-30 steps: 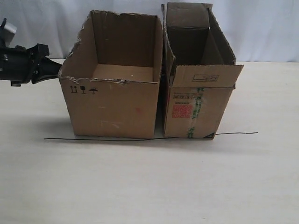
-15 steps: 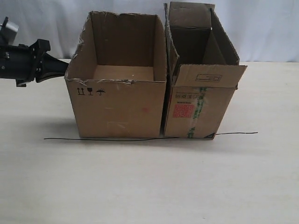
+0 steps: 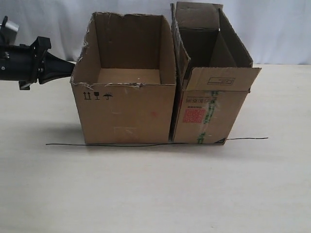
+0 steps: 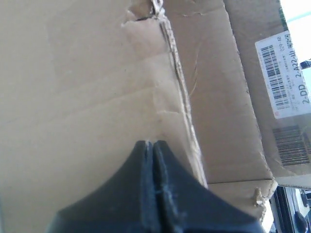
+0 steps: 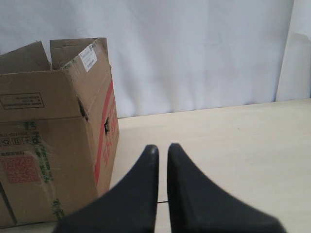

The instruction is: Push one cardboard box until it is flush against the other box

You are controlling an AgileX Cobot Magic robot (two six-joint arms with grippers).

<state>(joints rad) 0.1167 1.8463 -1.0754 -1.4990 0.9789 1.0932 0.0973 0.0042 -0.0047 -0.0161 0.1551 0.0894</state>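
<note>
The wide, low box (image 3: 126, 99) with ragged top edges stands left of centre. Its right side meets the taller, narrower box (image 3: 206, 104) with the red label and green tape, and only a thin dark seam shows between them. My left gripper (image 3: 72, 68) is shut and empty, its tip pressed against the upper left wall of the wide box. The left wrist view shows the joined fingertips (image 4: 149, 143) on plain cardboard (image 4: 82, 97) beside a torn edge. My right gripper (image 5: 160, 147) hangs over bare table, right of the tall box (image 5: 53, 131) and apart from it, its fingers nearly together around nothing.
A thin black line (image 3: 121, 144) runs across the pale table (image 3: 155, 194) under the boxes' front edges. A white curtain (image 3: 277, 29) closes off the back. A white barcode label (image 4: 286, 77) shows on cardboard beyond the torn edge.
My left gripper has moved right, pushing the wide box with it. The gap to the tall box has closed, and the tall box has shifted slightly right.
</note>
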